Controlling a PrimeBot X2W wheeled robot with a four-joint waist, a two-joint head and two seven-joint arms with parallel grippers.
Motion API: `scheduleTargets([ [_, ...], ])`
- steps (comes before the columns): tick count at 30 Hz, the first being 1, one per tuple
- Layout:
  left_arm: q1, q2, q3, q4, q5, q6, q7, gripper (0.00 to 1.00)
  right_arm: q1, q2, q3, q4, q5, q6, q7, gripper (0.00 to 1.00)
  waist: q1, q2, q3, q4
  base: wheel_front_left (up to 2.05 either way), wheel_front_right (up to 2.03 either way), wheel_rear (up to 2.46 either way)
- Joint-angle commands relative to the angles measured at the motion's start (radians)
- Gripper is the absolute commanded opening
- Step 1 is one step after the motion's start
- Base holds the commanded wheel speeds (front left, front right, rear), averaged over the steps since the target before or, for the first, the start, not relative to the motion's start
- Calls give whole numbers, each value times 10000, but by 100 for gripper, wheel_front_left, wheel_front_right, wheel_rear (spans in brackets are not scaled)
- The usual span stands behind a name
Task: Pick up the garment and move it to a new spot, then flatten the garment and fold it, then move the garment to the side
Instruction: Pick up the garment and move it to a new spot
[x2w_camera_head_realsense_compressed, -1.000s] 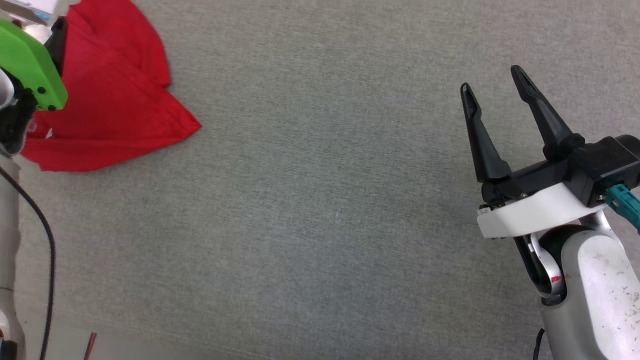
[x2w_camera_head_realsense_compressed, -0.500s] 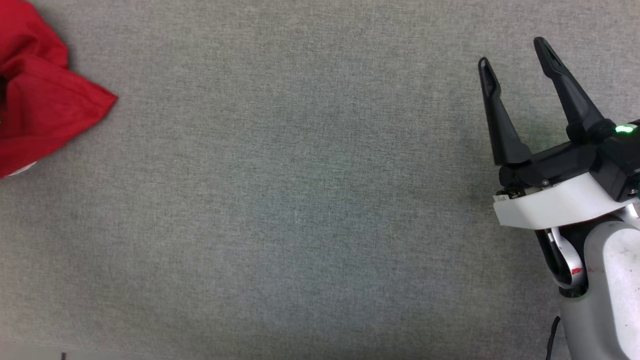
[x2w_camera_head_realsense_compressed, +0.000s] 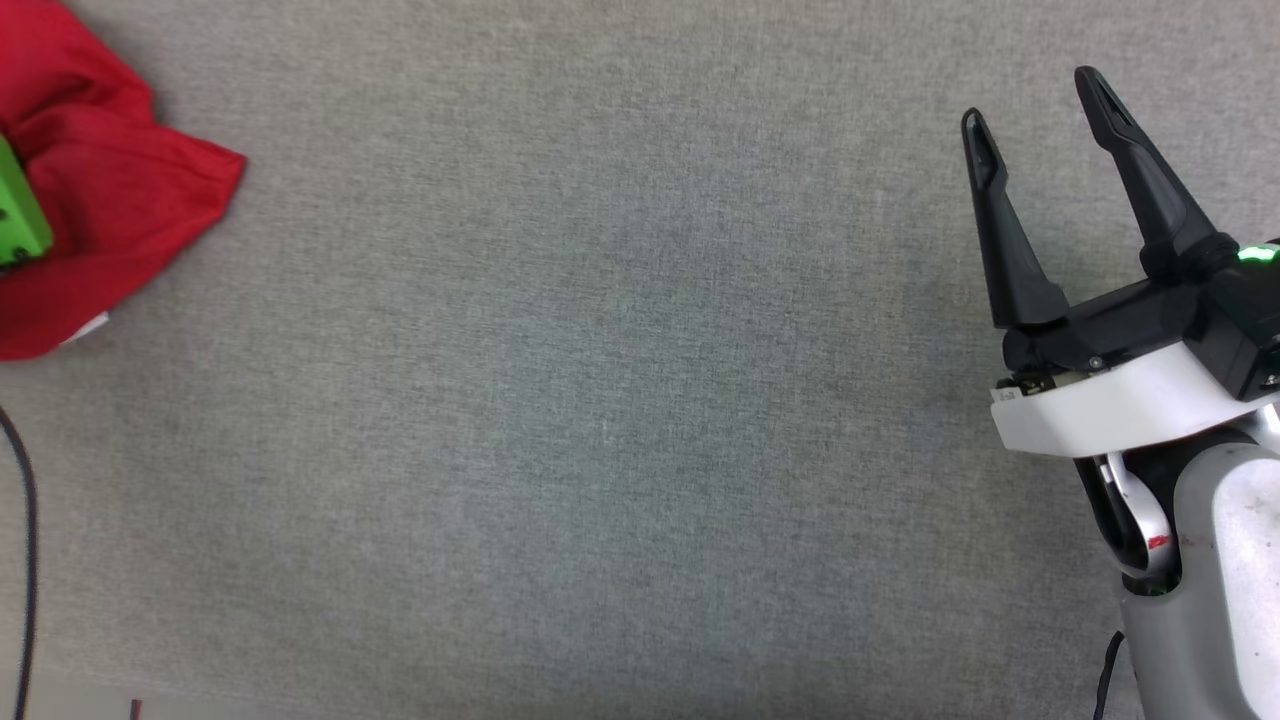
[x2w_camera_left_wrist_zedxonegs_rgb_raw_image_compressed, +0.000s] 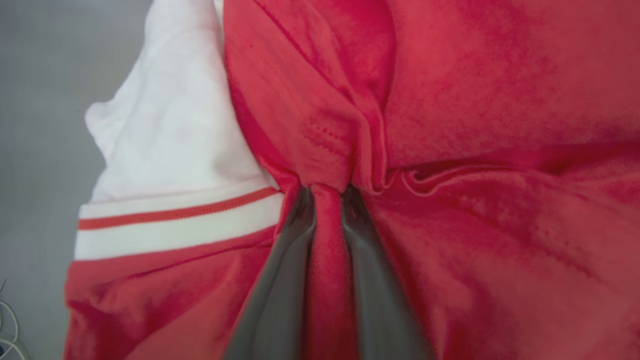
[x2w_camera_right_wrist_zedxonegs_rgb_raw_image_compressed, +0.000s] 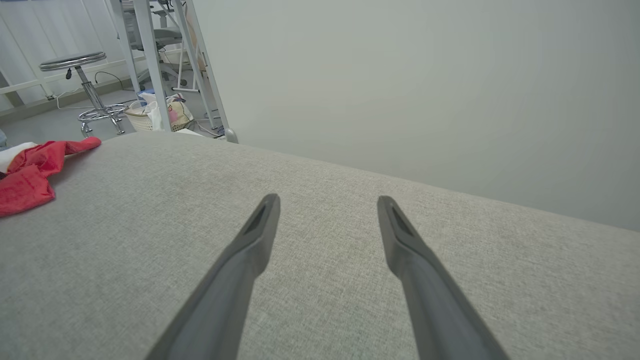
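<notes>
Left wrist view reveals the left tool (x2w_camera_left_wrist_zedxonegs_rgb_raw_image_compressed: 327, 192) pinching the garment (x2w_camera_left_wrist_zedxonegs_rgb_raw_image_compressed: 475, 100).

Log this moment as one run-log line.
left gripper: shut on garment | right gripper: open, empty | garment: bunched, left end of grey surface

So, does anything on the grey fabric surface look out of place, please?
The red jersey shirt with white striped sleeves is bunched in a heap far left on the grey fabric surface, a fold pinched in the shut left gripper. The right gripper is open, well apart.
</notes>
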Motion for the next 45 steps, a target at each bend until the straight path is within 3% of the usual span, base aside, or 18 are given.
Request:
scheduleTargets([
  [1,521,-386,-208,108,144,60,-255,0,56,18,-50,82,26,0,-47,100,-1,0,-555,119,0,0,0],
  [9,435,-540,-644,-722,905,243,-2750,0,631,273,-245,608,115,0,-231,100,-1,0,-2159,225,0,0,0],
  [19,1650,-1118,-627,-2029,816,495,-4742,0,1835,687,-886,1206,249,0,-431,100,-1,0,-4242,-94,0,0,0],
  [32,4537,-2347,-1287,-5517,226,556,-4910,0,3077,974,-1863,927,183,0,-170,100,-1,0,-5362,-1194,0,0,0],
  [38,5471,-3309,-2563,-6160,276,243,-4679,0,3317,999,-2105,689,222,0,12,100,-1,0,-5329,-1746,0,0,0],
  [45,5931,-4356,-4324,-5989,325,-171,-4225,0,3299,1005,-2149,476,505,0,41,100,-1,0,-4768,-2077,0,0,0],
])
